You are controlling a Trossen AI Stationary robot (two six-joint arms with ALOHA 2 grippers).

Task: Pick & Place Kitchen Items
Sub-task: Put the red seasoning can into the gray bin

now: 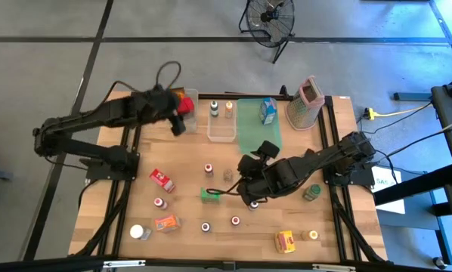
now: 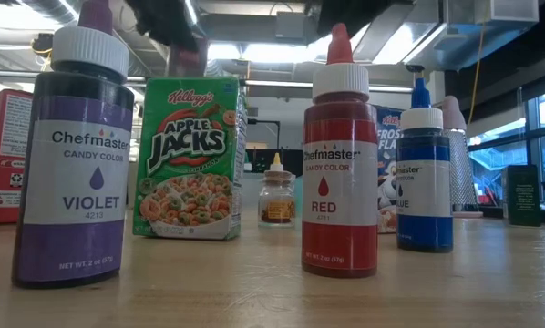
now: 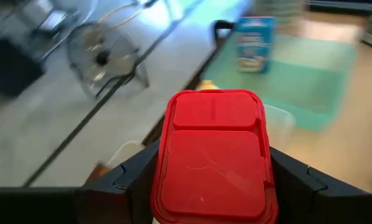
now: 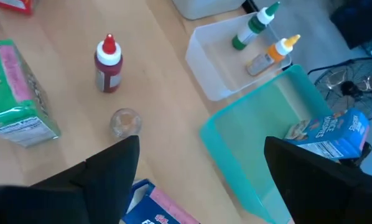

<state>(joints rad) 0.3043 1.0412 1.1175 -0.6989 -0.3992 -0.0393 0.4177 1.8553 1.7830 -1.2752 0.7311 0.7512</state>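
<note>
Seemingly, two bottles (image 1: 221,109) occupy one clear bin (image 1: 221,127).

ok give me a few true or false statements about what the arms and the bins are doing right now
1. The left gripper holds a red-lidded container. True.
2. The right gripper is shut on the green cereal box. False: its fingers are open and empty, above the table near that box.
3. The clear bin holds two small bottles, one with a green cap and one with an orange cap. True.
4. The green tray is empty. False: a blue cereal box stands in it.
5. The metal grater lies inside the clear bin. False: it stands on the table beyond the green tray.
</note>
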